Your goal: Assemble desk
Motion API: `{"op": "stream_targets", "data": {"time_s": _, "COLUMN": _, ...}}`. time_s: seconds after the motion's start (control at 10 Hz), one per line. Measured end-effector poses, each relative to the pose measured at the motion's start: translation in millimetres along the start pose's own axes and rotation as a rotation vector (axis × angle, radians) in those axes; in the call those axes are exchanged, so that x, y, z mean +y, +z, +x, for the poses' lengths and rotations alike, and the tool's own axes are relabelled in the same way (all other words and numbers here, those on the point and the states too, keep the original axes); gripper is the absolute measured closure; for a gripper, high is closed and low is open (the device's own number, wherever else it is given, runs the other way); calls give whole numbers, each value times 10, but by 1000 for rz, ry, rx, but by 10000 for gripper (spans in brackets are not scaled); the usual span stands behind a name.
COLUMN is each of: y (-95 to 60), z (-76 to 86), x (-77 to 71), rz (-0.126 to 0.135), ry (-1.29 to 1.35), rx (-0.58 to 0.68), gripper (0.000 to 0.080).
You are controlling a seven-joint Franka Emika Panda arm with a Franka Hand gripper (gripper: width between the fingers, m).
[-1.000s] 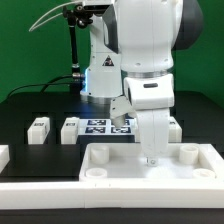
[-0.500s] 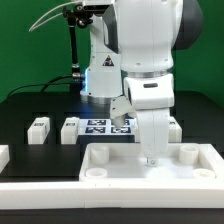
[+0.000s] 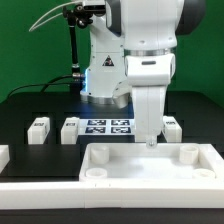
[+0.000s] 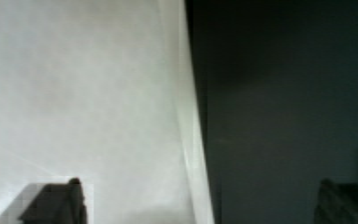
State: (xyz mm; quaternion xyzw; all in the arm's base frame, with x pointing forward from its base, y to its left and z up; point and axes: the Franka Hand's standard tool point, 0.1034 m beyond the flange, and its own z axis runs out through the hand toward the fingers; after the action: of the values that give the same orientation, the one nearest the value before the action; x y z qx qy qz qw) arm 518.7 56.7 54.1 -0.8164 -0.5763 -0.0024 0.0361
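As I watch the exterior view, the arm point(image 3: 140, 40) hangs straight down over the back rim of the desk top point(image 3: 130, 165). The desk top lies flat at the front of the black surface point(image 3: 30, 105), rim upward, with a round socket showing at each corner I can see. The jaws stand wide open and hold nothing. Their tips sit low at the rear rim, roughly between the two back sockets, and I cannot tell whether they touch it. In the wrist view two dark fingertips point(image 4: 51, 203) show well apart. Between them the white desk top point(image 4: 78, 100) fills one side and the dark surface point(image 4: 291, 100) the other, with a straight edge dividing the two. Behind the top, the marker board point(image 3: 108, 126) lies flat at the foot of the robot's base. A first leg point(image 3: 38, 127) and a second leg point(image 3: 70, 128) stand near each other, not touching, on the exterior view's left of that board. A third leg point(image 3: 172, 126) stands on the exterior view's right, just beside the lowered arm. All three legs stand loose on the surface behind the top, none seated in a socket
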Motion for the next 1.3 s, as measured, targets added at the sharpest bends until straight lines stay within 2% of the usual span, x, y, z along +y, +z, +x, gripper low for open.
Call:
{"op": "stream_targets", "data": {"time_s": 0.1, "y": -45, "z": 79, "x": -108, "rz": -4, "ry": 160, "rx": -4, "gripper": 151}}
{"op": "stream_targets", "data": {"time_s": 0.2, "y": -9, "z": 148, "x": -218, "rz": 3, "ry": 252, "rx": -9, "gripper": 151}}
{"op": "stream_targets", "data": {"time_s": 0.8, "y": 37, "z": 231, "x": -279, "rz": 21, "ry": 699, "rx": -6, "gripper": 151}}
{"op": "stream_targets", "data": {"time_s": 1.0, "y": 41, "z": 369, "x": -481, "rz": 60, "ry": 1011, "rx": -86, "gripper": 151}}
{"op": "stream_targets", "data": {"time_s": 1.1, "y": 70, "z": 453, "x": -516, "rz": 58, "ry": 1096, "rx": -96, "gripper": 151}}
{"op": "stream_targets", "data": {"time_s": 1.2, "y": 115, "z": 465, "x": -530, "rz": 49, "ry": 1091, "rx": -75, "gripper": 151}}
{"op": "stream_targets", "data": {"time_s": 1.3, "y": 111, "z": 458, "x": -531, "rz": 52, "ry": 1082, "rx": -80, "gripper": 151}}
